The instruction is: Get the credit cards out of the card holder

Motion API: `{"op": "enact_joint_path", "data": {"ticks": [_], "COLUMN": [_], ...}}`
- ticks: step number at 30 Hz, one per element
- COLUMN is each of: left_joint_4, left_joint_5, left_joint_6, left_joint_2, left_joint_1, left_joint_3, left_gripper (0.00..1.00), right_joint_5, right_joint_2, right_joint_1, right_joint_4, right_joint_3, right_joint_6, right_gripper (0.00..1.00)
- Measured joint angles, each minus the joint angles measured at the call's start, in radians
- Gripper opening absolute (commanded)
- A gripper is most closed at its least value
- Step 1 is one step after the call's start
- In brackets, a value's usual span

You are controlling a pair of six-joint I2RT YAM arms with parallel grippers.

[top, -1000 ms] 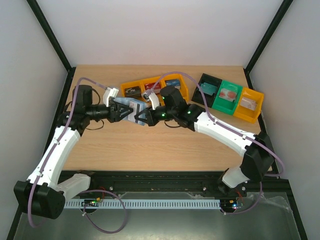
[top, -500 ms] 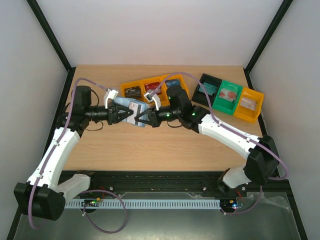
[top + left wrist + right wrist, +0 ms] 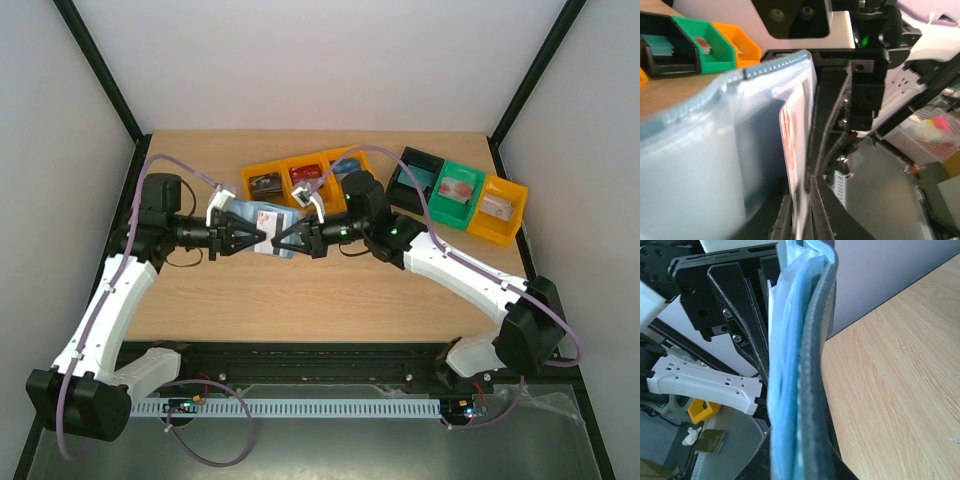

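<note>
The left wrist view and the top external view show a card (image 3: 791, 142) inside the card holder (image 3: 715, 150).

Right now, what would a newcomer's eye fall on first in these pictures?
The left end effector and right end effector meet tip to tip over the table, the right shut on the teal card holder between them, the left still part open. A red-and-white credit card shows inside its clear sleeve. Behind, coloured bins line the far side.

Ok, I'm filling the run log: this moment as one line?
left claw: part open at card holder | right claw: shut on card holder
</note>
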Motion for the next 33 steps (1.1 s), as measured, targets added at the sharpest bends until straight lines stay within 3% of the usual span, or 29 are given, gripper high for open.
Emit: {"op": "enact_joint_path", "data": {"ticks": [3,12,18,21,28,33], "left_joint_4": [-0.026,-0.032,-0.028,-0.029,-0.030,-0.029], "left_joint_5": [0.027,0.030,0.035,0.039,0.041,0.040], "left_joint_6": [0.015,-0.013,-0.021,-0.022,-0.022,-0.022], "left_joint_2": [0.000,0.000,-0.001,-0.001,-0.002,-0.002], "left_joint_1": [-0.001,0.013,0.021,0.023,0.047,0.050], "left_joint_3": [0.000,-0.001,-0.002,-0.002,-0.002,-0.002], "left_gripper": [0.23,0.04,0.02,0.02,0.02,0.02], "right_joint_5": [-0.005,-0.010,-0.016,-0.017,-0.010,-0.006], "right_joint_2": [-0.013,-0.027,-0.027,-0.027,-0.035,-0.046], "right_joint_1": [-0.005,-0.017,-0.021,-0.021,-0.050,-0.056], "right_joint_4": [0.010,0.011,0.011,0.010,-0.002,-0.008], "right_joint_3": [-0.011,-0.011,-0.011,-0.011,-0.013,-0.014], "right_joint_6": [-0.001,-0.026,-0.046,-0.058,-0.077,-0.089], "right_gripper": [0.02,0.02,0.02,0.12,0.15,0.02]}}
